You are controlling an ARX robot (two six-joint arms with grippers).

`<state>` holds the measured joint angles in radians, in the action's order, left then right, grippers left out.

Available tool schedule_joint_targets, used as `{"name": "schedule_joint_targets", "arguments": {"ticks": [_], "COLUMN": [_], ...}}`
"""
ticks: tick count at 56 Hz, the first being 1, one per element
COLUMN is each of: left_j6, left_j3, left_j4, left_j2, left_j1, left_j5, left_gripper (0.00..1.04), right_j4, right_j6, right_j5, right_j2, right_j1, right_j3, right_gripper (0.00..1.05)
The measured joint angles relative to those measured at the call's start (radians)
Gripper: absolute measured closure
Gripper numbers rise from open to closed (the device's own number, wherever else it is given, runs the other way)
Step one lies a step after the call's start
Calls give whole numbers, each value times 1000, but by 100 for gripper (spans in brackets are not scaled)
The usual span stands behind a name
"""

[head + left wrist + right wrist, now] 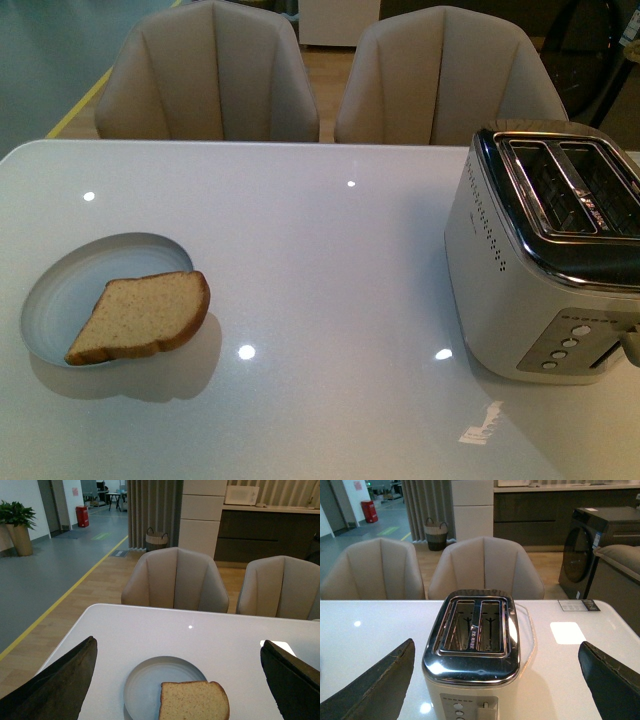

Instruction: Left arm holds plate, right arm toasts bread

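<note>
A pale blue-white plate [60, 290] sits on the white table at the left, with the bread [145, 314] lying across it, its rounded end overhanging the right rim. In the left wrist view the plate [145, 680] and bread [192, 702] lie between and ahead of my left gripper [177, 690], which is open and empty above the table. The toaster [545, 250] stands at the right with both slots empty. My right gripper [495, 685] is open and empty, facing the toaster [472, 655] from its button end. Neither arm appears in the front view.
Two beige chairs [210, 75] [445, 75] stand behind the table's far edge. A small card [578, 605] lies on the table beyond the toaster. The toaster's lever and buttons [470, 710] face me.
</note>
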<state>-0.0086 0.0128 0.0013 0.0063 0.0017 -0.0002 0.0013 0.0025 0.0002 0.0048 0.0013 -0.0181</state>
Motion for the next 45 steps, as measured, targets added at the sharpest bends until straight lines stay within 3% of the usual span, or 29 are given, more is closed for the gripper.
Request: {"name": "schedule_joint_targets", "arguments": {"ticks": [28,34,36,45], "left_j6": [0,-189,-253,-348], "left_j3": [0,129,151,173], "left_j4": [0,-297,-334,-187], "left_j2": [0,195,261,515], "left_j1": [0,5,14,92], "left_j5": [0,-6,13,98], "left_gripper": [7,7,7,7], "right_j4": [0,0,0,0], "right_j6": [0,0,0,0], "right_j5": [0,0,0,0], "right_j2": [0,0,0,0], "right_j1": [0,0,0,0], "right_j3": [0,0,0,0], "right_gripper": [9,9,9,9]}}
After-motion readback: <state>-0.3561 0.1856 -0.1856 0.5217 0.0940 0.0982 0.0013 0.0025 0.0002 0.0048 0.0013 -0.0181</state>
